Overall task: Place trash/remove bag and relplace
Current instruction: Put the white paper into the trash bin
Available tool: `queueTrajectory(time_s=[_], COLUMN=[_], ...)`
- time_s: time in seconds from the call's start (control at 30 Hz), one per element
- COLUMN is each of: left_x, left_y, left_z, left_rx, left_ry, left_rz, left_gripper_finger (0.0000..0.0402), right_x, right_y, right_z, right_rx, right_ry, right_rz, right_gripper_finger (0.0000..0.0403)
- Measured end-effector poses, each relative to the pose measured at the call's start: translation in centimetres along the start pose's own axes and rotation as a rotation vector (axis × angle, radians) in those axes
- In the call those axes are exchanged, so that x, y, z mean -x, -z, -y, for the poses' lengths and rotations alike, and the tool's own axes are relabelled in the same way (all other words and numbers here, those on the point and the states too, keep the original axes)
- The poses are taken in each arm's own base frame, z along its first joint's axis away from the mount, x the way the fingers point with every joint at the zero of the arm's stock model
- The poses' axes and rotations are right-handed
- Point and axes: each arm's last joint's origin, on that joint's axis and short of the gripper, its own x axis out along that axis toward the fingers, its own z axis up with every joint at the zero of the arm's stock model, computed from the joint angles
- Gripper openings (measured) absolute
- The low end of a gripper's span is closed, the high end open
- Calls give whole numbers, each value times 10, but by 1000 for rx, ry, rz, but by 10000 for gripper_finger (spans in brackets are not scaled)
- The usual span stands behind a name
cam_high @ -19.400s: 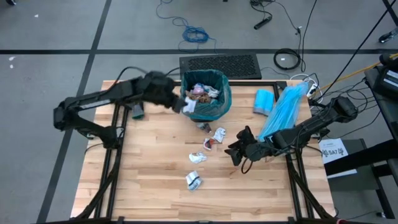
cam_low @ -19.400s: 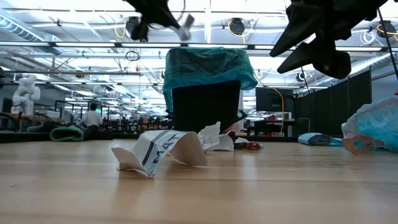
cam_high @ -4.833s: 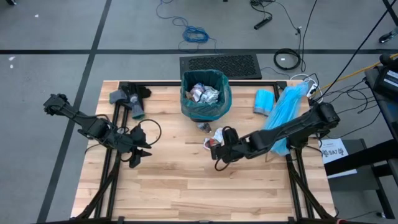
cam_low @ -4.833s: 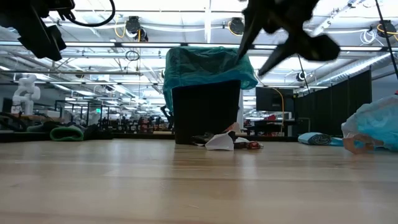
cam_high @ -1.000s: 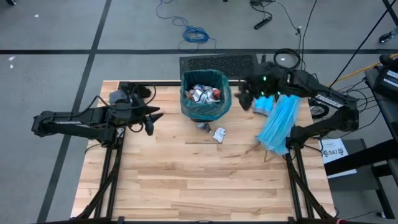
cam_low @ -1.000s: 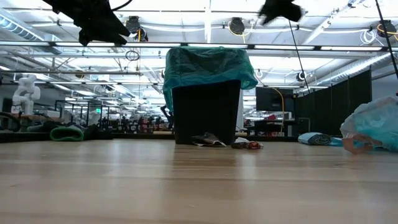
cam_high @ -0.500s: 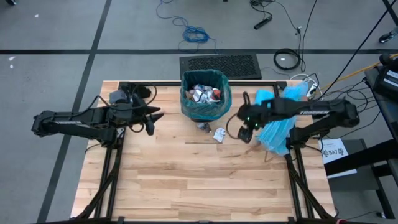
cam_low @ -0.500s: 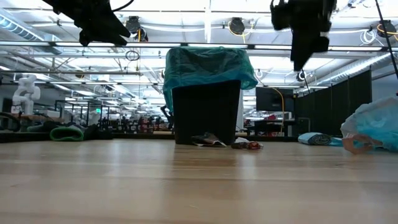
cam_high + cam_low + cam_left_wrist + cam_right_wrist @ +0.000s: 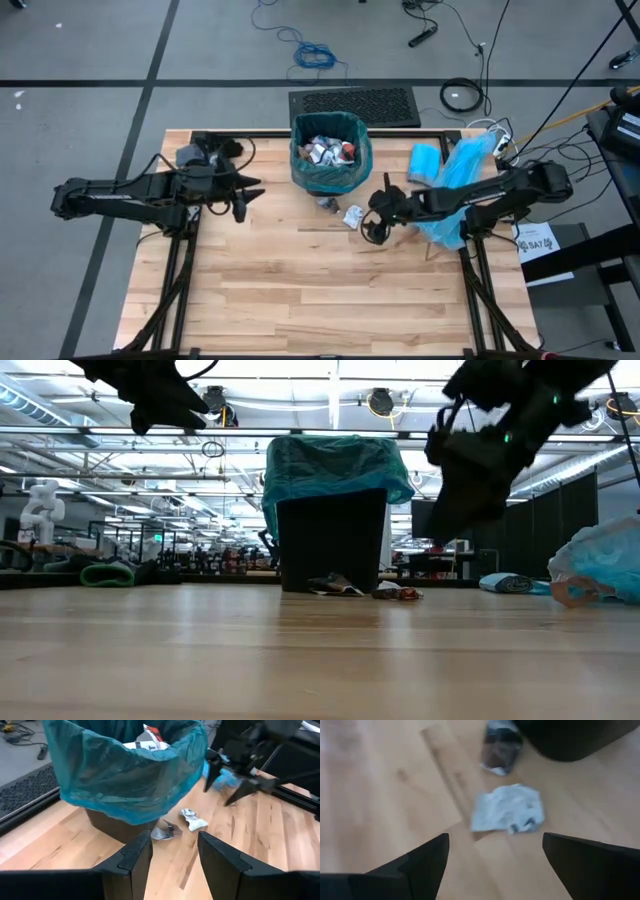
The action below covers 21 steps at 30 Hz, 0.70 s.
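- High view: I see my right hand (image 9: pixel 372 226) spread wide, empty, beside a crumpled white wrapper (image 9: pixel 352 216) on the planked worktop (image 9: pixel 300 290).
- Left hand (image 9: pixel 243 196) open, empty, beside the crinkly teal bag (image 9: pixel 357 160).

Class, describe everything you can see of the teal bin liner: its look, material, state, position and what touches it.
The bag is a dark teal, translucent, crinkly plastic liner fitted in the black bin at the table's far middle. Its top is folded over the rim and hangs loosely partway down the bin's outside. The mouth is open, and crumpled trash fills it, white wrappers mostly. Neither gripper touches it; two scraps lie on the table at the bin's foot.
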Motion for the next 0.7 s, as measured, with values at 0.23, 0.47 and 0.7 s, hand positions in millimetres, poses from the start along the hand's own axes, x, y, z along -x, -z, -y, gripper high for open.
queueTrajectory(time_s=[0.23, 0.47, 0.7], left_x=[0, 0, 0], left_y=[0, 1, 1], left_z=[1, 1, 1], left_rx=[0, 30, 31], left_ry=[26, 37, 46], left_rz=[-10, -20, -25], left_gripper_finger=[162, 162, 162], right_x=[-37, -81, -103], right_y=[7, 19, 35], right_z=[-2, -1, -7], right_rx=[148, 166, 42], right_ry=[28, 121, 112], right_rz=[69, 93, 62], right_gripper_finger=[314, 313, 213])
